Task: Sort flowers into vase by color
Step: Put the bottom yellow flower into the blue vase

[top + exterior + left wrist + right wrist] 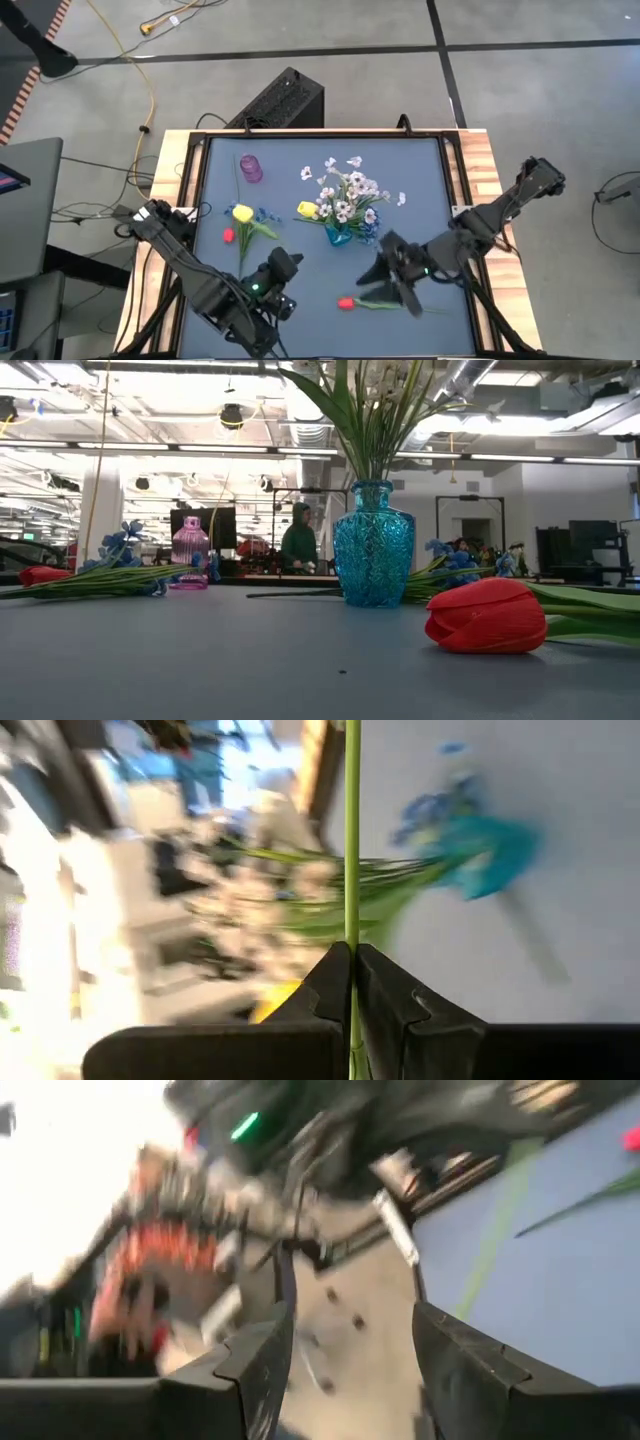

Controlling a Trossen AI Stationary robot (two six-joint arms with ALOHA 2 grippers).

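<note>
White sprigs (345, 195) stand in the blue vase (338, 236); the left gripper (353, 982) pinches the yellow tulip (242, 213) stem, the right gripper (345, 1345) part open, red tulips (345, 302) unsorted

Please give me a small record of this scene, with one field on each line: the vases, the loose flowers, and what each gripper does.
teal vase: mid-table, upright, holds white sprigs and one yellow tulip
pink vase: far left part of the mat, no flowers in it
loose flowers: red tulip lying near the front edge; small red tulip and blue sprigs lying on the left
left gripper: shut on a green stem bearing a yellow tulip
right gripper: open, holds nothing, above the red tulip's stem
</note>
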